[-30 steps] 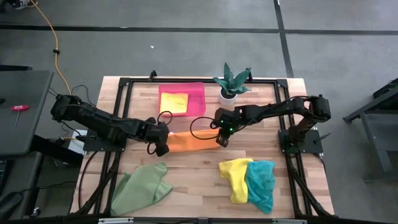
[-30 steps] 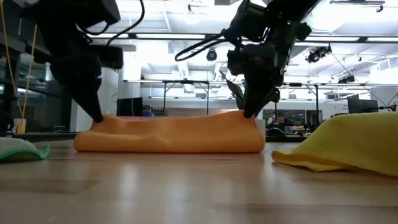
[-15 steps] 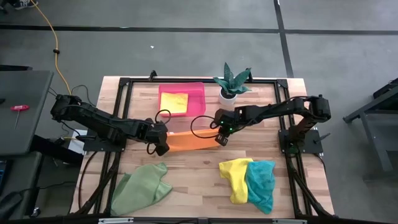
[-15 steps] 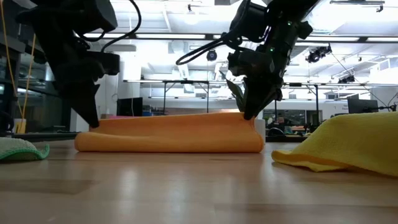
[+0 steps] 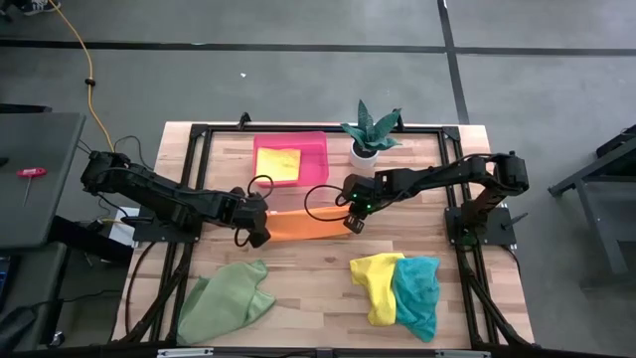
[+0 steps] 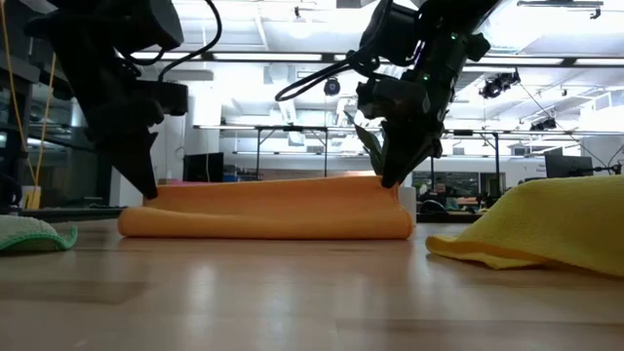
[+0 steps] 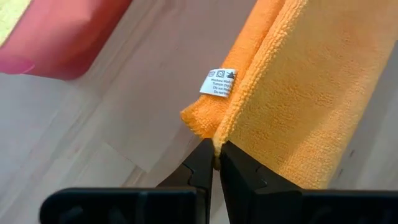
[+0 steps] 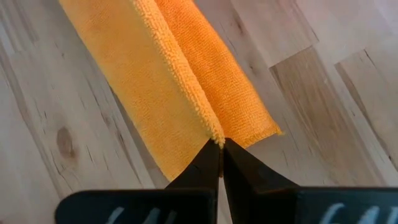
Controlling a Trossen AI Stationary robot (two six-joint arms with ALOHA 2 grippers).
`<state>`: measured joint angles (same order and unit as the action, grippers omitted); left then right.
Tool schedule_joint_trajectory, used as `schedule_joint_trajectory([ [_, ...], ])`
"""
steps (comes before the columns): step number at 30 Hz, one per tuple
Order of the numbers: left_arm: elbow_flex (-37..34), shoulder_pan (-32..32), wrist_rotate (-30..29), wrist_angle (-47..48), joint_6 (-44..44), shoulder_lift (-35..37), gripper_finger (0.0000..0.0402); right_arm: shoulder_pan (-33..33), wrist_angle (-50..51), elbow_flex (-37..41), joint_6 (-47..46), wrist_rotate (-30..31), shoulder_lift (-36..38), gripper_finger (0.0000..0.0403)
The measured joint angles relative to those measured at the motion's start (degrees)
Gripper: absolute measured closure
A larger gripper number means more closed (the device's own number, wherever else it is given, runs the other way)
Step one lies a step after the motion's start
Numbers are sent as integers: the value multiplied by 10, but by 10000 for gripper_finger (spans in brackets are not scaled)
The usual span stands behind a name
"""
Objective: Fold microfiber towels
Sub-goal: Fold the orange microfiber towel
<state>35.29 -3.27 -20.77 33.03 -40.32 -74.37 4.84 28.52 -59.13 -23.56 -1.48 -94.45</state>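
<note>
Orange towel (image 5: 303,225) lies folded mid-desk, just toward six o'clock of the pink tray (image 5: 317,149). Left tool (image 7: 216,163) and right tool (image 8: 221,147) each pinch an upper-layer corner — best released together, keeping edges aligned.

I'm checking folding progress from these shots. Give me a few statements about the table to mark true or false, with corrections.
1. The orange towel lies folded lengthwise between the two tools. True.
2. The right tool pinches an edge of the orange towel. True.
3. The pink tray holds a teal towel. False: it holds a folded yellow towel.
4. The light green towel is neatly folded. False: it lies crumpled at the near left of the table.
5. The teal towel lies against another yellow towel. True.
6. The left tool is far from the orange towel. False: its tips are at the towel's edge.
</note>
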Motion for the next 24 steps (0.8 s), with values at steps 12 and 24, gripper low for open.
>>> schedule_joint_trajectory([
  [12,0,39,12,10,51,1,311,8,-4,0,5,9,0,337],
  [24,0,62,23,22,89,121,255,40,43,-44,97,28,14,181],
])
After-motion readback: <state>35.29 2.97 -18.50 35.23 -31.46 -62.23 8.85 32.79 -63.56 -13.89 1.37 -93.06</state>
